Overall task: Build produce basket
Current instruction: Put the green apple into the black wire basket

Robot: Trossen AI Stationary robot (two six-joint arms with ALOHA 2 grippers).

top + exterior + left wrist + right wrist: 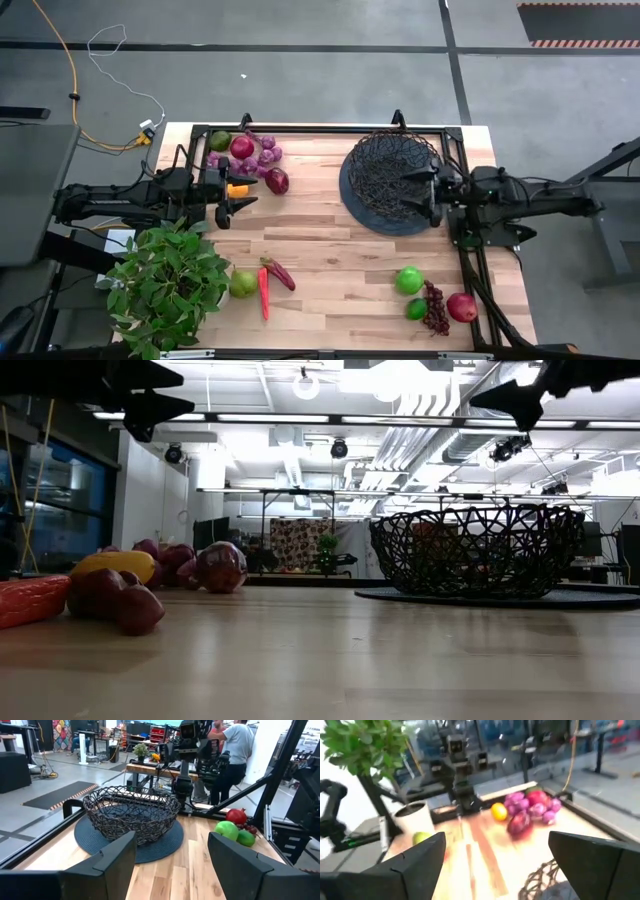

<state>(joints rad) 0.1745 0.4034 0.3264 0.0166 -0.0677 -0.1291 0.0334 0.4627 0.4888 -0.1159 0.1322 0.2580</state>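
1. The round black wire mesh basket (392, 172) sits on a dark round mat (362, 210) at the far right of the pale wooden counter (330, 250); nothing can be made out inside it.
2. The right gripper (432, 194) hangs over the basket's right rim, its two dark fingers spread apart with nothing between them, as the right wrist view also shows.
3. The left gripper (228, 197) hovers at the far left of the counter, just beside the produce cluster; its fingers stand apart and empty in the left wrist view.
4. That far-left cluster holds a purple grape bunch (262, 152), a red apple (242, 147), a dark green lime (220, 141), a dark red fruit (277, 181) and an orange (237, 189) partly hidden under the left gripper.
5. Near the front left, a leafy green potted plant (165, 285) stands at the counter's corner, with a green pear (243, 284) just beside it.
6. Next to the pear lie a bright red chilli pepper (264, 293) and a darker red chilli (279, 273), touching at one end.
7. At the front right sit a green apple (408, 280), a smaller green lime (417, 309), a dark grape bunch (435, 309) and a pomegranate (462, 307), close together.
8. A person in a pale shirt (239, 742) stands in the room beyond the counter.
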